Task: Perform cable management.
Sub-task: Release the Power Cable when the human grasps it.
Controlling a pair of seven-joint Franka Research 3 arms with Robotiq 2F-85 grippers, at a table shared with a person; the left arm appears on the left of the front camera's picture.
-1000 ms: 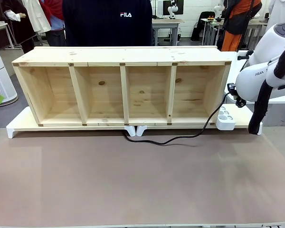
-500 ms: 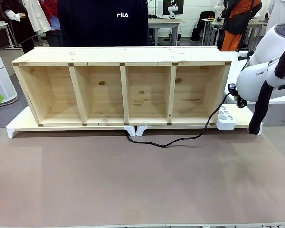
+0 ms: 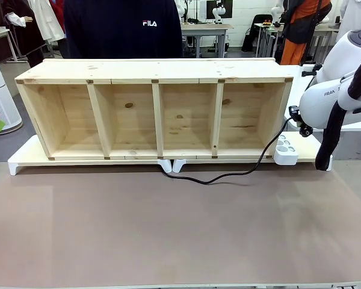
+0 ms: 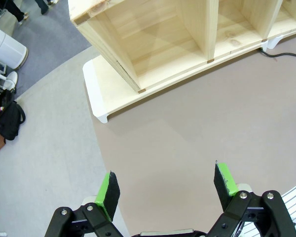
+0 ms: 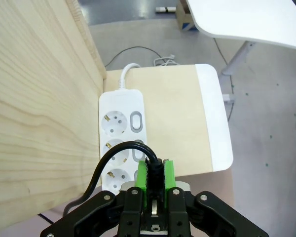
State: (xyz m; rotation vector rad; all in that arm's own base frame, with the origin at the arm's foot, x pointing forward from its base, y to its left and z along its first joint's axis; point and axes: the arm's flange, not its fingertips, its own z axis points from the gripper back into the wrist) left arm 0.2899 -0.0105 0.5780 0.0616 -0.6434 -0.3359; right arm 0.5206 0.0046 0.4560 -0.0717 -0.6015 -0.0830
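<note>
Overall, the brown tabletop (image 3: 168, 235) spreads beneath the left claw (image 4: 166, 185), whose green pads (image 4: 108, 190) stand wide apart with nothing between them. Beyond that claw, up and ahead in its wrist view, stands the four-bay wooden shelf (image 3: 156, 72) on a pale board with white ends (image 5: 214, 113). The shelf's end wall rises close beside the right claw (image 5: 155, 173). Just past this claw's tips lies the white socket block (image 5: 119, 133) on the board. The right claw is clamped narrowly on the round black plug (image 5: 154, 165) of the cable (image 5: 99, 165). From the claw the cable arcs toward the shelf wall, then runs away along the shelf's front foot across the tabletop.
</note>
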